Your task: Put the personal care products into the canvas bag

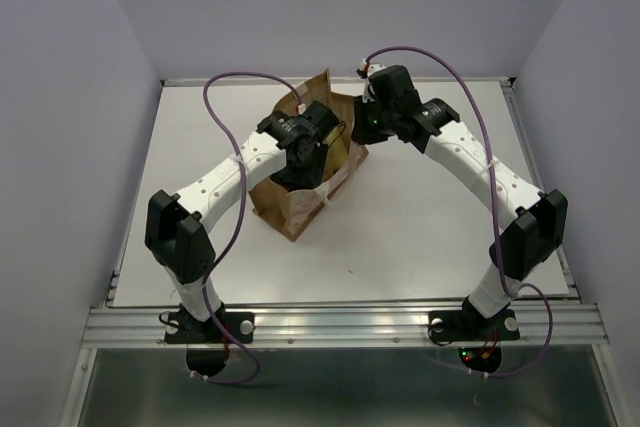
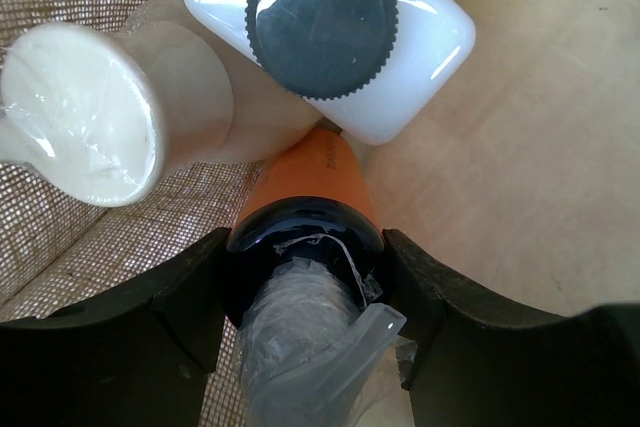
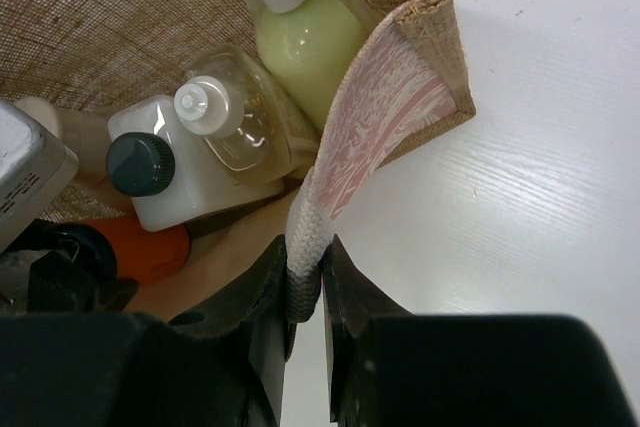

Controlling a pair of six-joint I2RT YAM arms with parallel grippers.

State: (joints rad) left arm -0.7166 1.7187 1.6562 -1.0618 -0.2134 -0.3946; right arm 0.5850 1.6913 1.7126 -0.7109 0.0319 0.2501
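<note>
Left end effector is lowered into the mouth of the canvas bag. Its jaws are set moderately wide and clamped on the dark cap of the orange bottle, one finger seated on each side. The bottle is held cap-up, body pointing down into the bag. Contact with the bag floor cannot be determined from the left wrist view.

Just beyond the orange bottle, a tan bottle with a cream cap is seen on the left against the woven wall. The white square bottle with a black cap is touching it on the right.

The bag is stood upright on the tabletop, left of centre, between the two arms.

Further right inside the bag, the amber bottle with a white cap is leaned against the white square one. The pale yellow-green bottle is tucked in the corner behind it.

Right end effector is closed narrow on the cream strap handle below the pink patterned panel.
</note>
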